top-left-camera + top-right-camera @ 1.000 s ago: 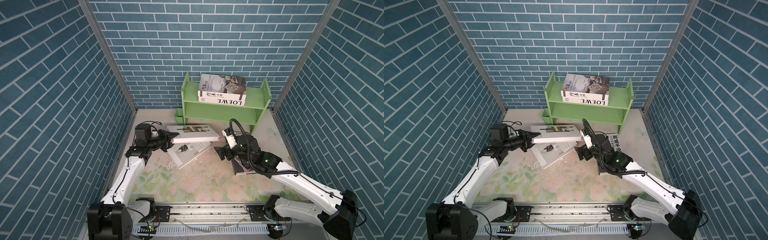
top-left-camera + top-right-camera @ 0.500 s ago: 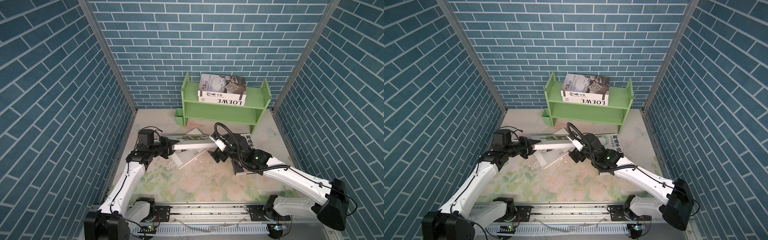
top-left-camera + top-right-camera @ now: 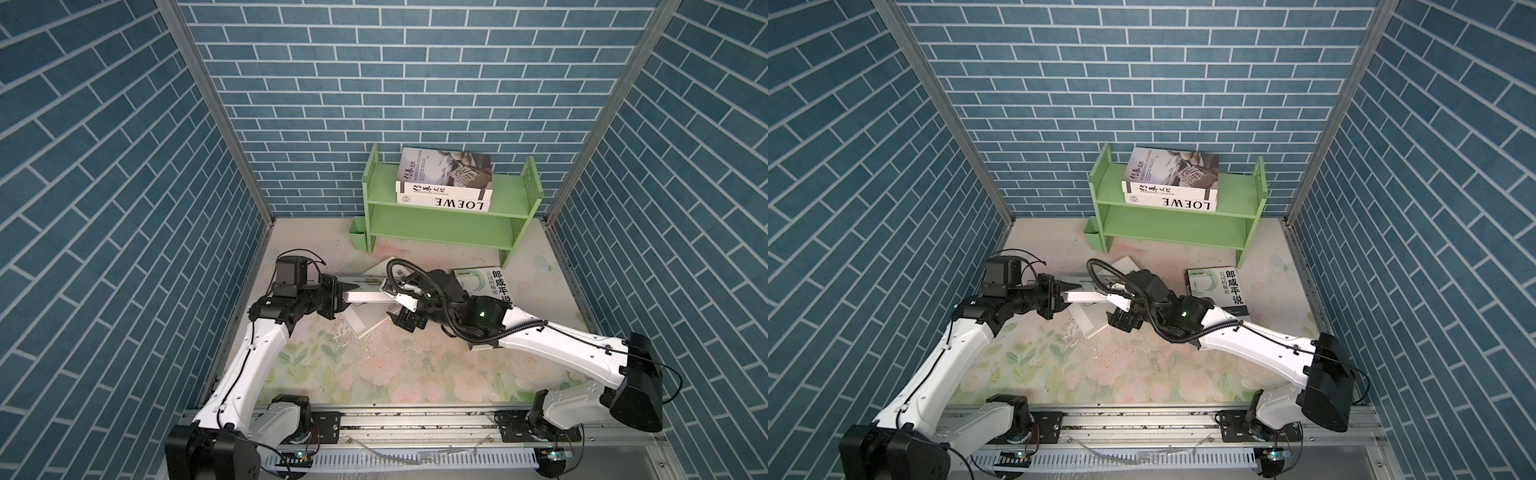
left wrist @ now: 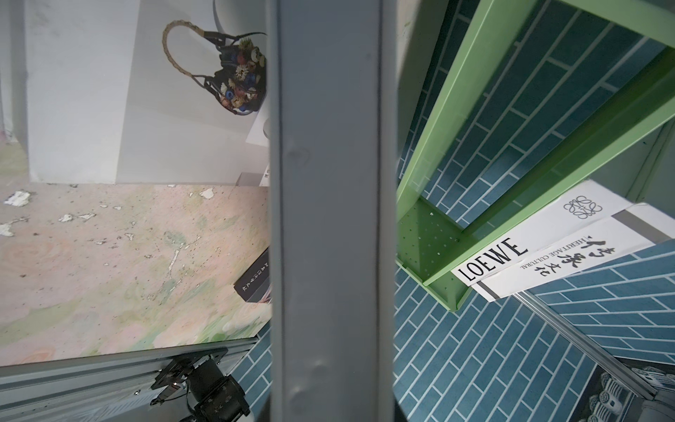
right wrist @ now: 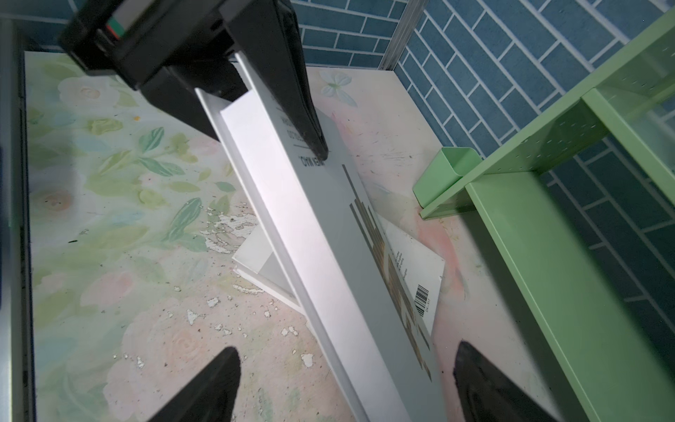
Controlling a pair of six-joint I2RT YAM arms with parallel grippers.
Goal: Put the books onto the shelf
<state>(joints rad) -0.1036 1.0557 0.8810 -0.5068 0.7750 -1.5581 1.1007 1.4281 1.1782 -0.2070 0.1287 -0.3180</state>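
Across both top views, I am watching the left pincer (image 3: 341, 293) gripping tight on one short end of a thick white hardcover book (image 3: 368, 296), holding it lifted above the floral-printed desk (image 3: 374, 374). The right pincer (image 3: 401, 312) is standing wide open at the book's other end, holding nothing. A thinner white book (image 3: 368, 324) is lying flat on the desk beneath the lifted one. A white book with large black Chinese lettering (image 3: 494, 284) is lying on the desk just beyond the right arm. Against the back wall, the light green wooden two-tier shelf (image 3: 1167, 227) is carrying two stacked white books (image 3: 1169, 195) on its upper tier. A small green cup (image 3: 1093, 237) is sitting just beside the shelf's left foot.

Through the left wrist camera, the gripped book (image 4: 328, 219) is filling the middle as a grey band. The shelf (image 4: 431, 234) and the LOEWE spine (image 4: 511, 252) are showing to one side of it.

Through the right wrist camera, the right pincer's two black fingertips (image 5: 215, 387) are standing well apart. The lifted book (image 5: 328, 255) is running between them toward the left pincer (image 5: 270, 135), whose fingers are pressing on both covers. The thinner book (image 5: 412, 263) is showing its barcode corner from beneath, near the cup (image 5: 445, 171).
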